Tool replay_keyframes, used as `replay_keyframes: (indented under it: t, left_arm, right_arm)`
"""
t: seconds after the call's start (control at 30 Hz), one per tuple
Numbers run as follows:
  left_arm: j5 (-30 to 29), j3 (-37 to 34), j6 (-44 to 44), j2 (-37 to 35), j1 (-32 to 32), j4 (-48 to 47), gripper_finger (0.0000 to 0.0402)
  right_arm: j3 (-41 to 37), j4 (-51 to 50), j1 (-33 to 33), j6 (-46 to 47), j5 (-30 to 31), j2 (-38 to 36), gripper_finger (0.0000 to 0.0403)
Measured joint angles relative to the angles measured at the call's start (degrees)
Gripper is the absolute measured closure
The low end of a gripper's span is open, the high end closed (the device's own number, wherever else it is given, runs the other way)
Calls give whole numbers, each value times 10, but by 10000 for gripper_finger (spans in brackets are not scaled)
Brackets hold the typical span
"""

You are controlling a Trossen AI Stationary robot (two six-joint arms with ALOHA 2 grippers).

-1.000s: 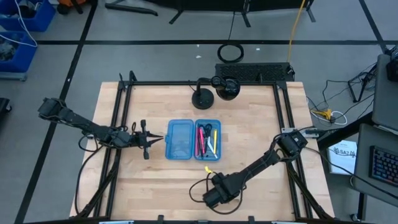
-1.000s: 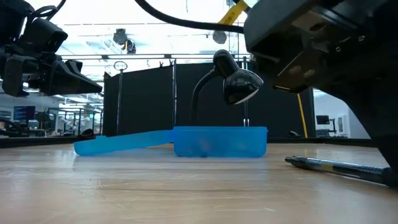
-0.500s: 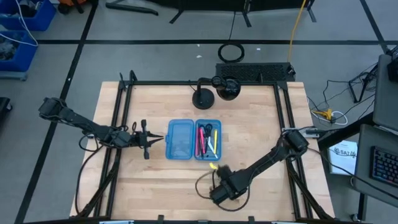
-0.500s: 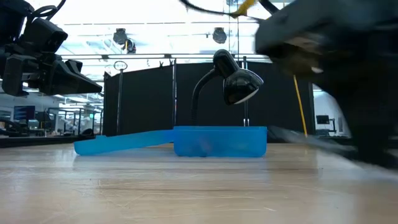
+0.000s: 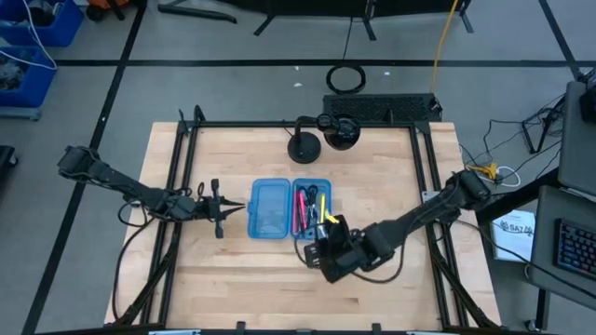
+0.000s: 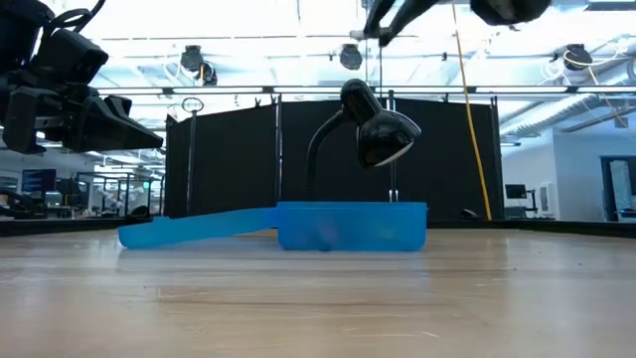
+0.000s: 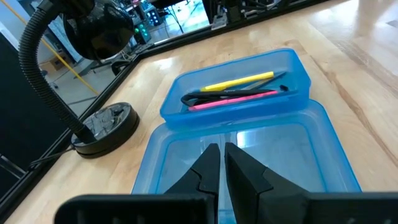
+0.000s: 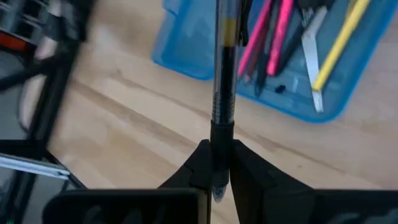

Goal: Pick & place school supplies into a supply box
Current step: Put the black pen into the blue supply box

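Observation:
The supply box lies open mid-table, its translucent blue lid half flat beside the tray half. The tray holds pink, yellow and dark pens and small scissors. My right gripper hovers just near of the box, shut on a dark pen with a yellow band. My left gripper waits shut in the air left of the lid, touching nothing. My right gripper pinches the dark pen between its two fingers by one end. The pen stands crosswise to the fingers. It is lifted clear of the table, and its free end with the yellow band reaches over the near end of the box.
A black gooseneck desk lamp stands on its round base past the far end of the box. Black frame rails run along the table's left and right sides. Bare wood lies near of the box.
My right gripper has moved from near the table's near edge toward the box and upward. The dark pen, lying on the table a second ago, is lifted clear and carried with it. In the low view the arm has risen almost out of the picture.

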Motion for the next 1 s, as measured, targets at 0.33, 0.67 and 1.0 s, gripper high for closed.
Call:
replay_keyframes:
  t: [0.33, 0.67, 1.0]
  left_arm:
    - [0, 0, 0, 0, 0, 12, 371]
    - [0, 0, -7, 0, 0, 13, 371]
    - [0, 0, -8, 0, 0, 1, 371]
  right_arm:
    - [0, 10, -134, -81, -154, 11, 378]
    - [-20, 25, -246, -119, -213, 11, 378]
    - [-146, 142, -295, -120, -284, 11, 378]
